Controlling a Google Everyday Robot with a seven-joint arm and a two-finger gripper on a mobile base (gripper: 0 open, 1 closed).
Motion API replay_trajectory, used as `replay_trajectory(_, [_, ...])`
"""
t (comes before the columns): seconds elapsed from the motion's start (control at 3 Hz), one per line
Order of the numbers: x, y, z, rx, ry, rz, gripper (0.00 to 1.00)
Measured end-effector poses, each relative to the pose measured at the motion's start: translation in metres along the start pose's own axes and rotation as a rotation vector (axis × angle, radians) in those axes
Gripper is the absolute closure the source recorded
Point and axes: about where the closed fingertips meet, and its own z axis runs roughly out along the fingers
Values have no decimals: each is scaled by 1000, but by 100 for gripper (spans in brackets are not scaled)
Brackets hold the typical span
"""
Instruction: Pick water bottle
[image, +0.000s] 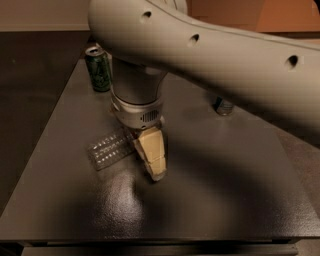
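Approach step: gripper (151, 159) low over table (225, 190), at right end of water bottle (109, 150) lying on its side; open or closed, can't tell. Next: straddle bottle, then close

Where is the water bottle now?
In the camera view the water bottle lies on the table, left of the gripper and in front of the green can.

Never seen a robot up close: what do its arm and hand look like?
The arm is a thick, smooth, pale grey shell dotted with small dark round holes. Its round wrist has a vented ring. The gripper, low over the dark table beside the clear ribbed plastic bottle, is cream, blocky and tapered. No cables show.
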Motion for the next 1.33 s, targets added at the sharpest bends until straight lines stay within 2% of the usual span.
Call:
replay_trajectory(0.33, [-2,-5,7,1,12,-6,18])
replay_trajectory(1.0, [-2,-12,6,4,17,-13,65])
replay_trajectory(1.33, [-2,-16,-7,17,12,-13,87])
